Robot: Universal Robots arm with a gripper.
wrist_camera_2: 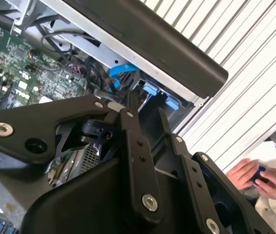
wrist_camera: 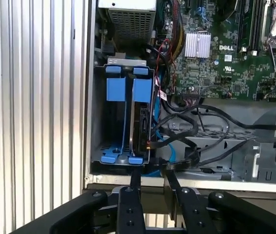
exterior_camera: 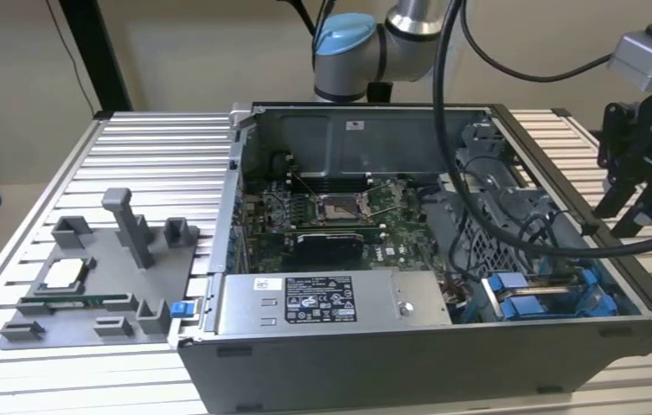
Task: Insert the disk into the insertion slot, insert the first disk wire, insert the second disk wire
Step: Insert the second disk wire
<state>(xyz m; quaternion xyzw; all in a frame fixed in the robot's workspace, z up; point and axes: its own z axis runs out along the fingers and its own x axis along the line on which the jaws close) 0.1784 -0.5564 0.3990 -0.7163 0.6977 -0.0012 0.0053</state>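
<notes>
The gripper (exterior_camera: 640, 206) hangs over the desk (exterior_camera: 153, 173) just outside the case's (exterior_camera: 418, 363) wall on the exterior view's right, above the rim. Its fingers (wrist_camera: 130, 195) stand fully open with a clear gap between them, and they hold nothing.

The disk (wrist_camera: 140, 119) stands on edge in its blue carrier (wrist_camera: 116, 90) inside the slot (wrist_camera: 98, 122). The slot is in the case's near corner on the exterior view's right, beside the power supply (exterior_camera: 315, 298). From how it lies, the disk looks fully seated, so the first step seems done.

Seen from the exterior view, the disk lies below the gripper, inward across the case wall and nearer the camera. In the first wrist view its long axis runs straight toward the gripper, and its thin edge is nearly in line with the gap between the fingers.

A bundle of black wires (wrist_camera: 196, 124) and a blue wire (wrist_camera: 169, 146) loop over the case floor just beside the disk, on the motherboard (wrist_camera: 215, 68) side. A dark plug appears to sit at the disk's end nearest the gripper. I cannot tell whether either wire is pushed home.

A person's hands (wrist_camera_2: 259, 178) are off the desk's edge, well apart from the case.
</notes>
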